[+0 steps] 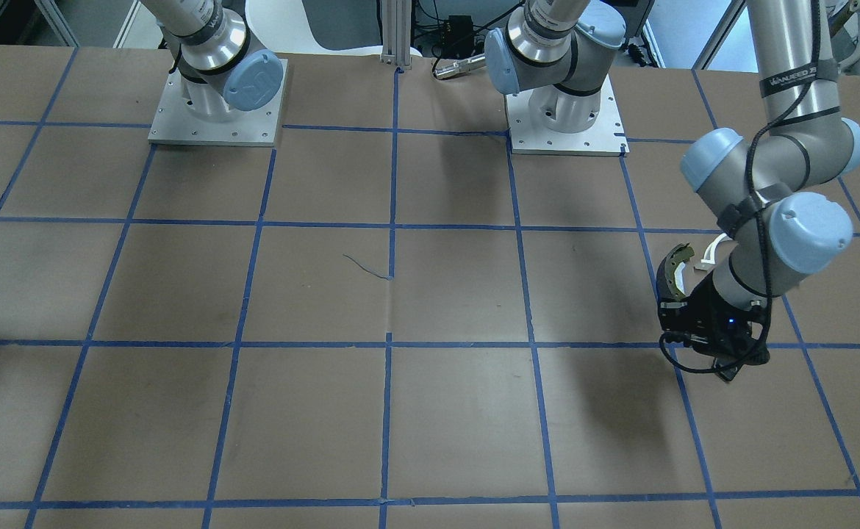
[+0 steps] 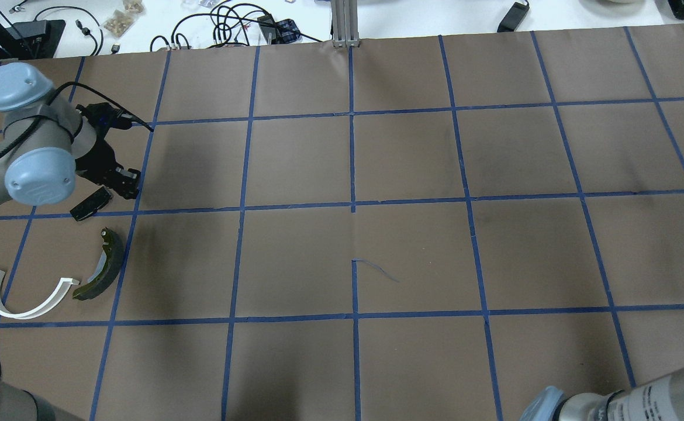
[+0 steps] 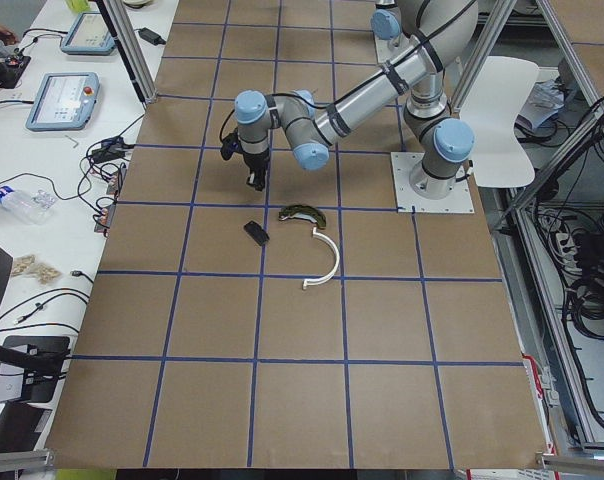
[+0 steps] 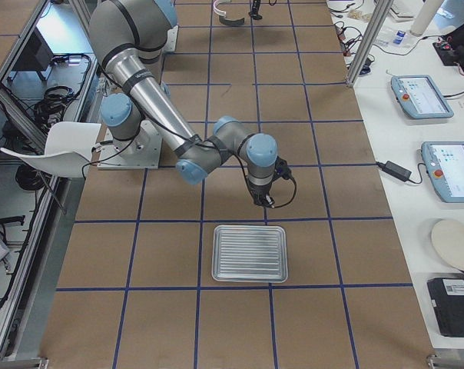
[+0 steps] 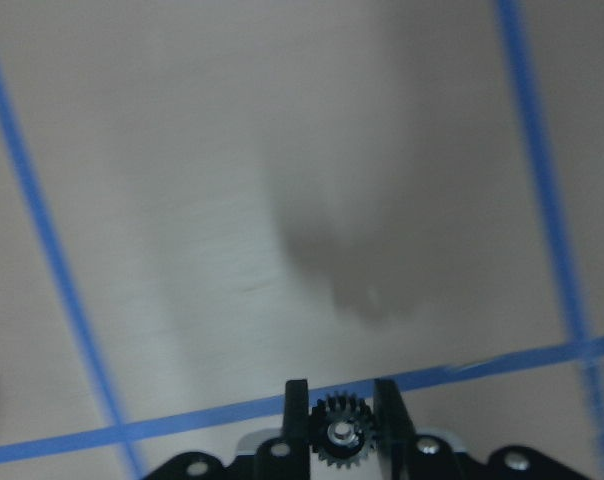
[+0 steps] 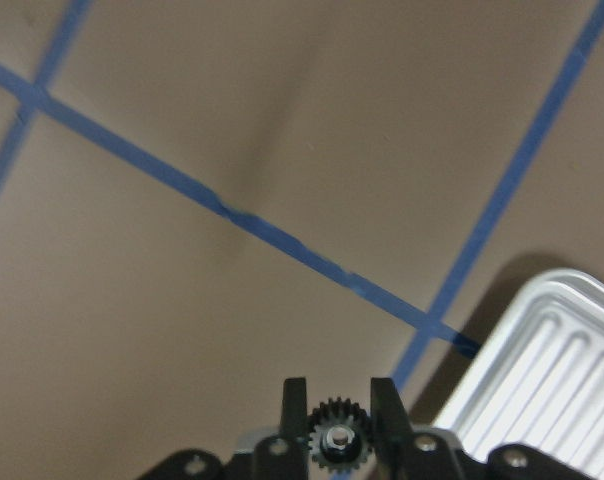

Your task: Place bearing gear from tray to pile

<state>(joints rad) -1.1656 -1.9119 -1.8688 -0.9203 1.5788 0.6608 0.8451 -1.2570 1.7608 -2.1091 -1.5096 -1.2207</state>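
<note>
My left gripper (image 2: 127, 186) hangs low beside the pile, just past the flat black plate (image 2: 90, 203). The olive brake shoe (image 2: 103, 268) and the white half-ring arc (image 2: 26, 304) lie closer to the robot. In the left wrist view its fingers (image 5: 297, 405) stand close together, with a small black toothed gear (image 5: 340, 440) between them. My right gripper (image 4: 264, 201) hovers just beyond the edge of the silver tray (image 4: 249, 254), which holds nothing. Its fingers (image 6: 296, 405) stand equally close, and a like toothed wheel shows at their base. That wheel is part of the gripper itself.
Brown paper with a blue tape grid covers the table (image 2: 353, 234). The two arm bases (image 1: 217, 110) stand at the robot's edge. Cables and small items lie on the white bench (image 2: 231, 23) past the far edge. The tray's corner (image 6: 542, 370) shows in the right wrist view.
</note>
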